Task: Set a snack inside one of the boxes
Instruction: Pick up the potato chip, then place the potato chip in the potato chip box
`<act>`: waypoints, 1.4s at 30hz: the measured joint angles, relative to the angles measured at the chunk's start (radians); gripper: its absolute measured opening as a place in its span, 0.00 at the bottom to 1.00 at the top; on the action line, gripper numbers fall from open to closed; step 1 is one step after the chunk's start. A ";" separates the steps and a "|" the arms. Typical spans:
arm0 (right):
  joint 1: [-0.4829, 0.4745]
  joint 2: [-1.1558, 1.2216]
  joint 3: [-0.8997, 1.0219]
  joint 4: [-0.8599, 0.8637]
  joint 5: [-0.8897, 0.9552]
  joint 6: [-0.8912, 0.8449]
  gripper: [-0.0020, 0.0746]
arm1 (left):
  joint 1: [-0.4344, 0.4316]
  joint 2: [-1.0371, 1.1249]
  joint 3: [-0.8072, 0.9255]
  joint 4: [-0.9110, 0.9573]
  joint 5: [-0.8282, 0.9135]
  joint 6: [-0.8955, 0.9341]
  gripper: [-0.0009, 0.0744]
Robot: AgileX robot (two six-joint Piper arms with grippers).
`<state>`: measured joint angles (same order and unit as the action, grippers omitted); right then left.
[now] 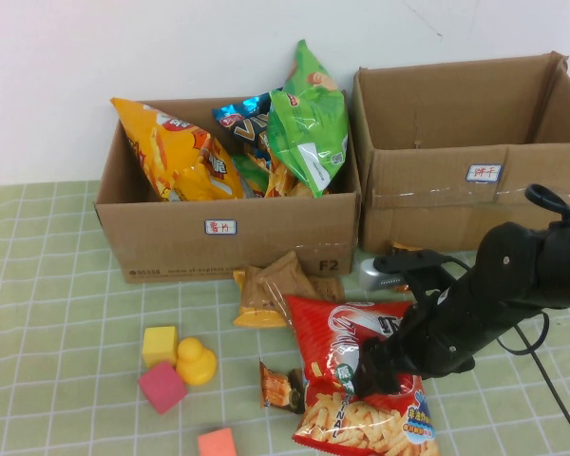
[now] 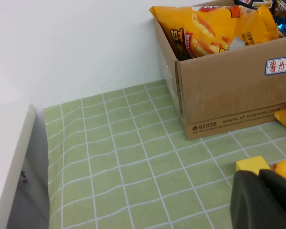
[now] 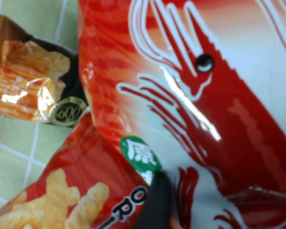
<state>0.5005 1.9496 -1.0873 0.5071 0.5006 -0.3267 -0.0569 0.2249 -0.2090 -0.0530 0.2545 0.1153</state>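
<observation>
Green checkered tablecloth (image 1: pixel 57 285) covers the whole table, with a plain white wall (image 1: pixel 171 47) behind it. Two big brown cardboard boxes sit at the back: the left-hand box (image 1: pixel 228 242) is already stuffed with an orange chip bag (image 1: pixel 171 152), a green chip bag (image 1: pixel 309 119) and a blue one (image 1: pixel 242 119) between them, while the right-hand box (image 1: pixel 456 190) shows only bare cardboard walls from this angle.

Right arm's black gripper (image 1: pixel 380 370) is down low over the red shrimp-cracker bag (image 1: pixel 347 332), which lies flat on the cloth in front of the boxes and has yellow puffed sticks printed on it (image 1: pixel 366 418). Its jaws are spread wide and aren't pinching anything; one dark fingertip (image 3: pixel 155 200) rests right against the shrimp bag in the wrist view.

Just beside that bag there's a brown snack packet (image 1: pixel 271 285) and a small dark packet with orange snacks (image 1: pixel 280 388). Off toward the left sit little toys: a yellow cube (image 1: pixel 159 344), a yellow duck (image 1: pixel 196 362), a pink block (image 1: pixel 161 387) and an orange block (image 1: pixel 217 443).

Left gripper (image 2: pixel 262 200) is held up high, away from the yellow cube, jaws pressed together, holding nothing.
</observation>
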 joint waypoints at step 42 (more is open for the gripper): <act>0.003 -0.313 -0.278 0.720 -0.162 -0.624 0.56 | 0.000 0.000 0.000 -0.003 -0.002 0.000 0.01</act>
<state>0.5039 1.6369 -1.3651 1.2271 0.3390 -0.9512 -0.0569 0.2249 -0.2090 -0.0557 0.2528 0.1153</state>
